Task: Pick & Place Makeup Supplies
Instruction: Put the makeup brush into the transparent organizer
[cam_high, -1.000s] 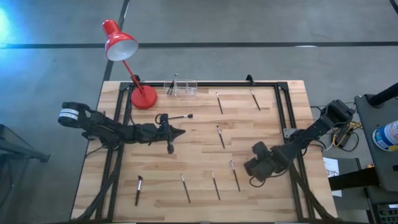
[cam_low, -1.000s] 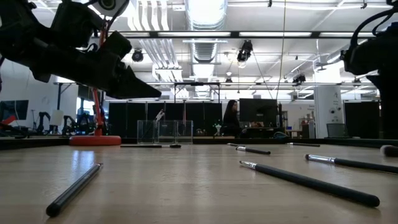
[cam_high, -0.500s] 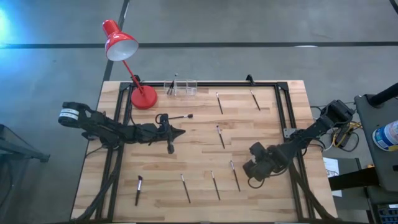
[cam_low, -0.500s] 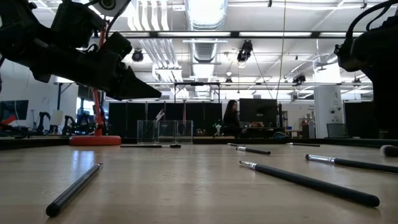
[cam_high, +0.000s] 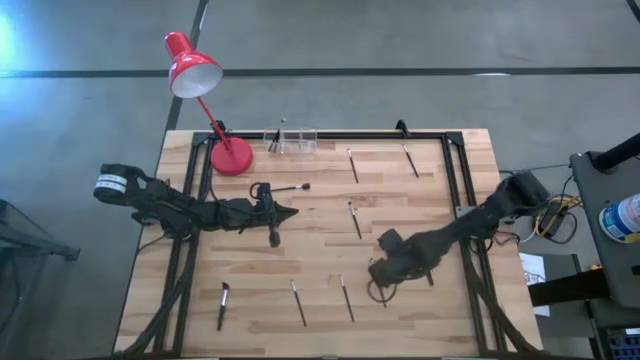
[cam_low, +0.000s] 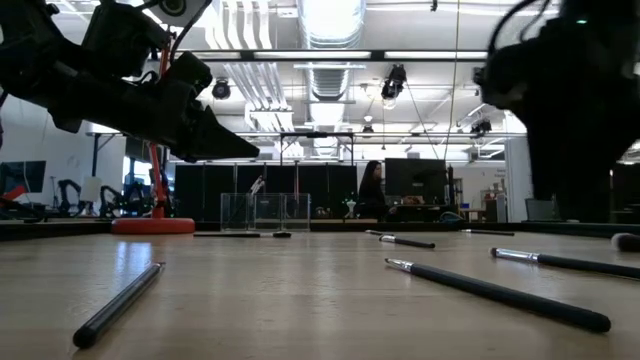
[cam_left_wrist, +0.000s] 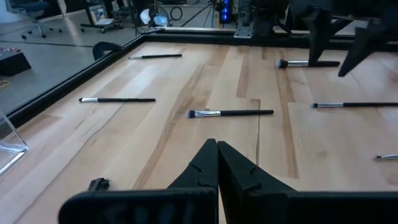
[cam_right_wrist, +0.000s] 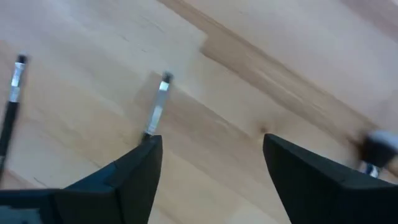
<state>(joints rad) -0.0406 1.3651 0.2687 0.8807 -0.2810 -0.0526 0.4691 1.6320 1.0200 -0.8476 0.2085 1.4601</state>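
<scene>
right claw (cam_right_wrist: 211, 168) spread | brush (cam_right_wrist: 155, 106): silvery ferrule, apparently dark handle

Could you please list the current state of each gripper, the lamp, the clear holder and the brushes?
Left gripper: shut, empty, above the table's middle-left.
Right gripper: open, over a brush lying flat.
Red lamp: upright at the table's far left corner; whether lit cannot be told.
Clear holder: upright, some brushes inside.
Other brushes: lying flat, scattered on the table.

Light wooden table (cam_high: 440, 310) with black frame, makeup brushes (cam_high: 354, 219) scattered flat around both arms, red lamp (cam_high: 231, 157) base and clear holder (cam_high: 291, 141) beyond the left arm.
</scene>
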